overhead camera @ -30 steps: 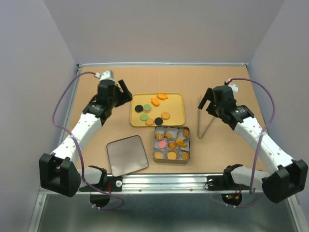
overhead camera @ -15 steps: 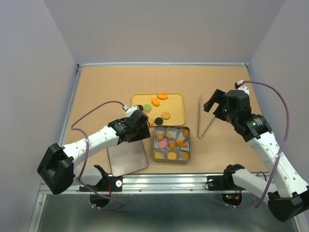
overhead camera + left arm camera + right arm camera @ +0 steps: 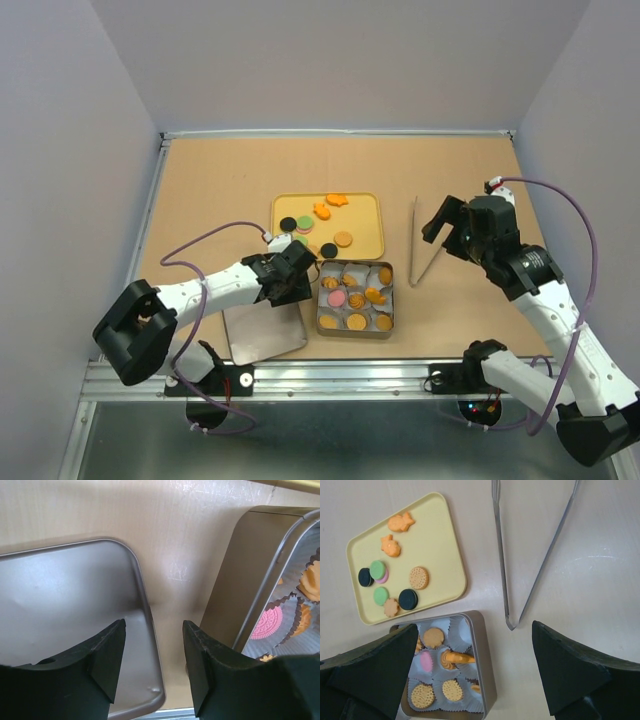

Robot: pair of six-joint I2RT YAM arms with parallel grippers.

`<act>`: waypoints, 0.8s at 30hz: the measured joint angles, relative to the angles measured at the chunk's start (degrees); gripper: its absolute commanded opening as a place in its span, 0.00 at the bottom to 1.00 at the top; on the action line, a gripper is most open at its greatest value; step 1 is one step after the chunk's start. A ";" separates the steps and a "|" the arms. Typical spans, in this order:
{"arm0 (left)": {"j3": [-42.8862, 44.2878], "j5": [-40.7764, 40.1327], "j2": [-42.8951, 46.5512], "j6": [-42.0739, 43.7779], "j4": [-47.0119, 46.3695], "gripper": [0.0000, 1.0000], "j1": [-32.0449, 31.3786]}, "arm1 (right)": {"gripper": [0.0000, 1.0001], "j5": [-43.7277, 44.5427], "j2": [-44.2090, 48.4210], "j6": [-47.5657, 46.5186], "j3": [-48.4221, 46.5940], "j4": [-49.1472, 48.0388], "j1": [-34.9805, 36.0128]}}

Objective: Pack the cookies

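Yellow tray point(image 3: 440, 540) sits toward the back of the bench point(image 3: 600, 555) with nine loose cookies point(image 3: 418, 577) on it: two orange fish-or-star shapes, two black discs, a green one stacked on a pink one, another green one, and two tan ones. Just in front of it, nearly touching, is a rectangular metal tin point(image 3: 482, 655) lined with white paper cups point(image 3: 457, 627). All the cups have a cookie in them, mostly tan-orange plus one pink. The pink one has an embossed pattern, but it's too small to read.

The tin's lid point(image 3: 60, 595) lies flat on the bench just left of the tin, hollow side up. The left hand point(image 3: 154, 630) is low over the lid's right edge and partly open. One finger is over the lid, the other is over the strip of bench beside the tin, and it's got nothing in its grip. The right hand point(image 3: 445, 218) hovers spread wide and empty, up over a pair of metal tongs point(image 3: 500, 555) lying right of the tray.

The bench top is plain tan-brown, with pale grey-lilac walls on three sides and a metal rail along the near edge.
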State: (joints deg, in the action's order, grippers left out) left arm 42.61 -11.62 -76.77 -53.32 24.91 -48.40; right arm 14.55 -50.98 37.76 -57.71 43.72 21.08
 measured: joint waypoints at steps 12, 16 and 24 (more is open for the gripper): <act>-0.26 0.87 -5.55 -0.39 -2.91 0.24 -0.70 | 1.00 -0.07 0.70 0.00 2.43 0.90 0.00; -0.61 1.09 -5.62 -0.59 -3.43 0.01 -0.72 | 1.00 -0.07 0.74 0.00 2.45 0.87 0.00; 2.05 -0.09 -1.31 -0.07 3.74 0.00 -0.79 | 1.00 -0.04 0.74 -0.15 2.43 0.90 0.00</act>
State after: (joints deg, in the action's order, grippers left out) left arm 44.66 -11.70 -78.08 -53.39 28.64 -49.19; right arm 14.50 -50.24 37.60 -55.29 44.62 21.08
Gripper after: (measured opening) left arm 0.022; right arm 0.998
